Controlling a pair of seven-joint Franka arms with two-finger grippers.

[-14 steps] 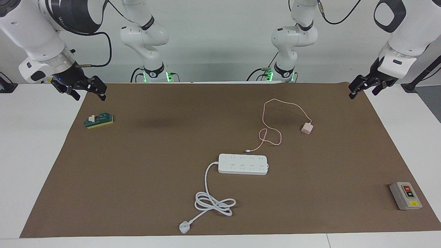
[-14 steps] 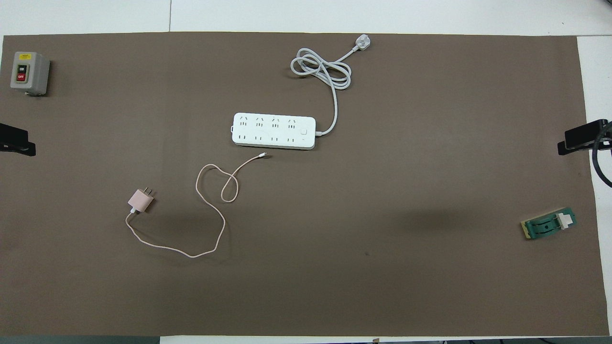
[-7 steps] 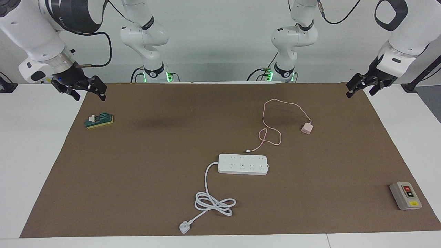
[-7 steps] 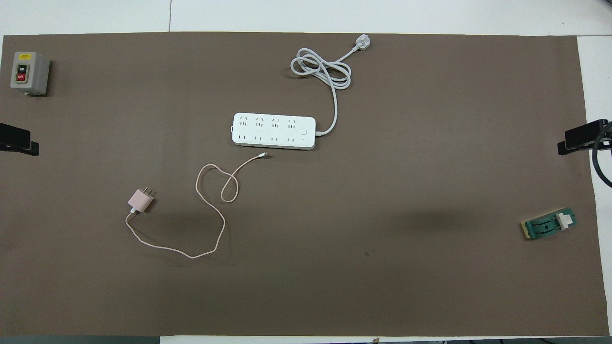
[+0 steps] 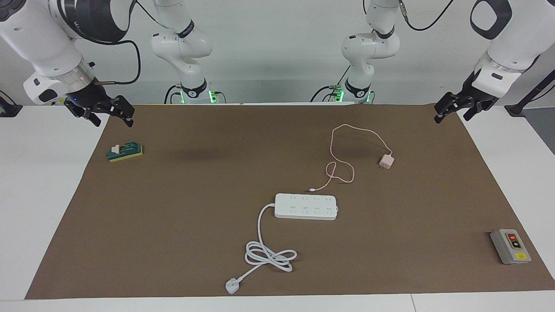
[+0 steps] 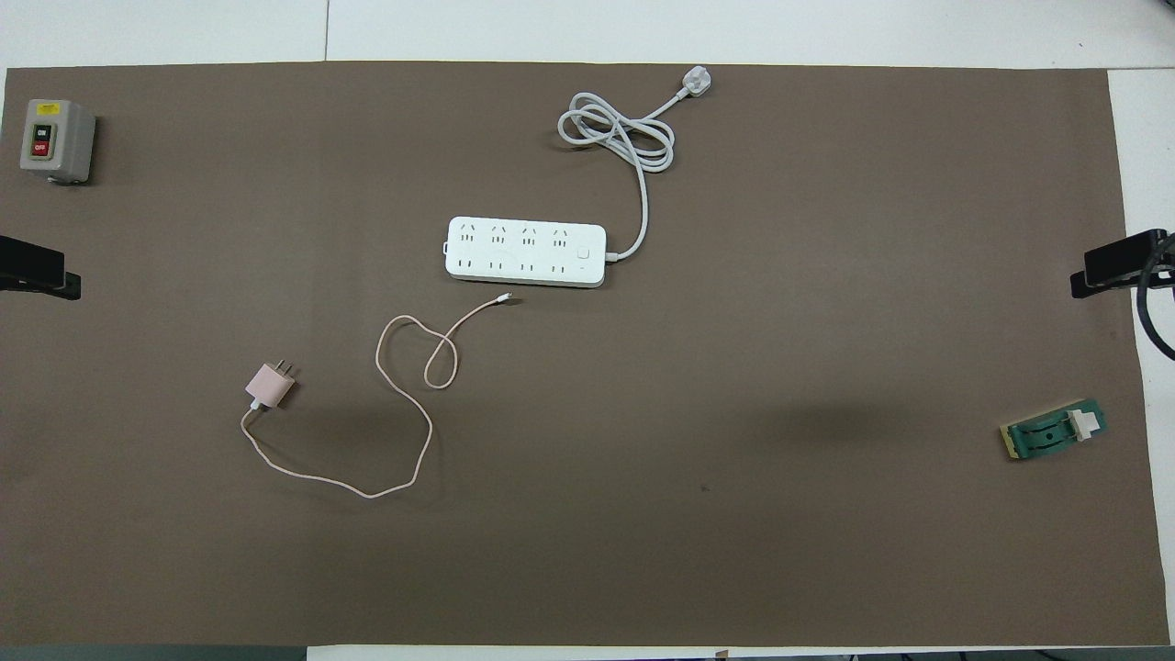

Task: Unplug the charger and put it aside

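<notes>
Both arms hang high and wide at the top corners of the facing view. The left gripper [image 5: 452,113] hovers over the mat's corner at its own end of the table, fingers spread apart and holding nothing. The right gripper [image 5: 112,119] hangs over the other top corner, just above the small green block [image 5: 125,151], fingers likewise parted and empty; that arm looks to be waiting.

Now the charger [image 5: 386,162]: the little pink cube lies flat on the brown mat [image 5: 182,242], in the upper-middle of the facing view, toward the left arm's end. It is not in any socket. The white power strip [image 5: 305,206] sits in the centre of the frame, well apart from the cube and farther from the robots, with every outlet showing bare. The pink cable [image 5: 331,147] loops away from the cube, curls once, and its free tip ends just short of the strip.

In the overhead view the charger [image 6: 270,386] sits lower and toward the left arm's side, with the left gripper [image 6: 37,275] only a dark tip at the frame edge. The cube's long axis runs diagonally: prongs aim up toward the power strip [image 6: 526,252], cable end toward the robots.

So the left arm is clearly the nearer one; from its gripper the charger lies inward toward the table's middle and down on the mat. I judge the unplugging done and the charger set aside. The grey switch box [image 5: 510,246] sits untouched in the lower corner.
</notes>
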